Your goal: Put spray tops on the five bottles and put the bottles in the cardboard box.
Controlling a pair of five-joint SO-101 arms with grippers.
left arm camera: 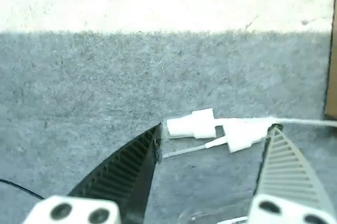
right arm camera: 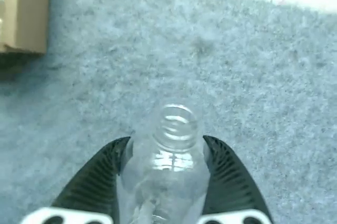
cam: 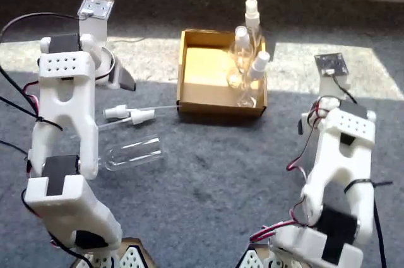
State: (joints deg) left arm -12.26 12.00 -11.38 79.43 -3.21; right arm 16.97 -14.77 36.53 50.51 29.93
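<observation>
Two white spray tops (left arm camera: 192,126) (left arm camera: 242,134) with thin tubes lie on the grey carpet, side by side between the tips of my open left gripper (left arm camera: 216,129). In the high view they (cam: 129,115) rest left of the cardboard box (cam: 189,72), close to a clear uncapped bottle (cam: 132,153) lying on its side. Three bottles with spray tops (cam: 243,44) stand at the box's right side. My right gripper (right arm camera: 166,147) is shut on another clear bottle (right arm camera: 174,150) with its open neck pointing away over the carpet.
The left arm (cam: 63,110) stretches along the left side and the right arm (cam: 341,148) stands at the right. A corner of the box (right arm camera: 23,13) shows in the right wrist view. Open carpet lies between the arms.
</observation>
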